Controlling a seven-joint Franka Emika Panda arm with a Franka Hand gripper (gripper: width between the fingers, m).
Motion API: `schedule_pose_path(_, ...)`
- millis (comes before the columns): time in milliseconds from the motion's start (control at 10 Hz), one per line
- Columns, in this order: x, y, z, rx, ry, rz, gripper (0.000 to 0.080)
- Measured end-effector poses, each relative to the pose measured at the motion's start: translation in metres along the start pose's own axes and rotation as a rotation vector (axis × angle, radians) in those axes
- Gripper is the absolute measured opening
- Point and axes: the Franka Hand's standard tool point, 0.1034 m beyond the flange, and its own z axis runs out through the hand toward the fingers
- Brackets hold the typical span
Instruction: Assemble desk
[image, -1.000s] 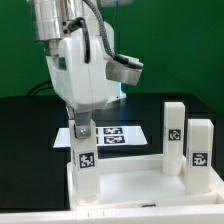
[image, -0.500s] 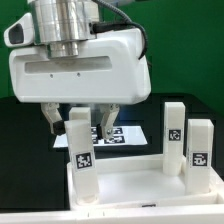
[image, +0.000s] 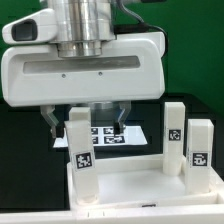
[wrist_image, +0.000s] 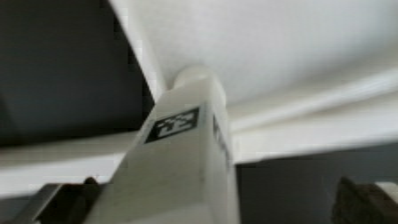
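Hanging wide open and empty, the jaws (image: 84, 124) could clip the tagged white block leg (image: 79, 160) lower left, tipping it from the white rimmed tabletop panel (image: 135, 188).

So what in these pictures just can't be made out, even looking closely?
- Exterior view: the marker board is partly hidden behind the gripper and the near leg.
- Exterior view: the tabletop is cut off by the bottom edge, so its front corners are unseen.
- Exterior view: whether the legs at the exterior view's right sit in sockets; what is under their bases is hidden.
- Wrist view: the leg's tag is blurred.
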Motion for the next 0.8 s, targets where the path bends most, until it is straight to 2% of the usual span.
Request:
schedule_pose_path(200, 0.0000, -0.0001, 0.0001, 0.000, 0.000, 0.016, 0.0375)
schedule_pose_path(300, 0.0002, 0.0013, -0.0002, -0.001, 0.001, 0.094, 0.0285)
schedule_pose_path(500, 0.0004, 0.0015, 0.0002, -0.001, 0.002, 0.284, 0.0285)
schedule_pose_path(700, 0.0019, 0.0013, 0.0013, -0.004, 0.005, 0.607, 0.0285)
schedule_pose_path(800, 0.0023, 0.0010, 0.0019, 0.006, 0.004, 0.833, 0.0285)
